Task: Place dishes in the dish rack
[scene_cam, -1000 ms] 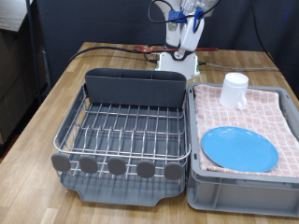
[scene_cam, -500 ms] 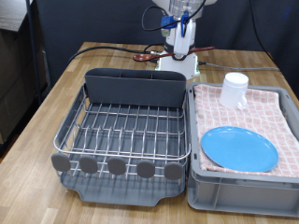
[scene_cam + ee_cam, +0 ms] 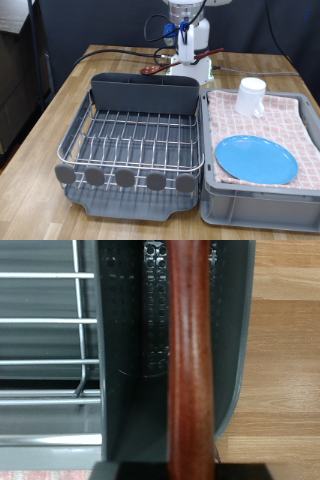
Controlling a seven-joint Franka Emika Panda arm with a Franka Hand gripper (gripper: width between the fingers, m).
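Dish rack (image 3: 130,140) sits on the worktop (image 3: 60,110) below my end effector (image 3: 185,32), cutlery caddy (image 3: 150,350) directly underneath. It's pinching the wooden spoon (image 3: 190,360), hanging lengthwise over the caddy, I guess for slotting in.

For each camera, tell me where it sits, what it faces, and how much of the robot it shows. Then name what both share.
Exterior view: off the arm, facing it across the dish rack; crate with blue plate and white cup on its right; gripper at top.
Wrist view: on the hand, looking along the wooden spoon into the cutlery caddy; fingers at the bottom edge.
Shared: rack, caddy, spoon.
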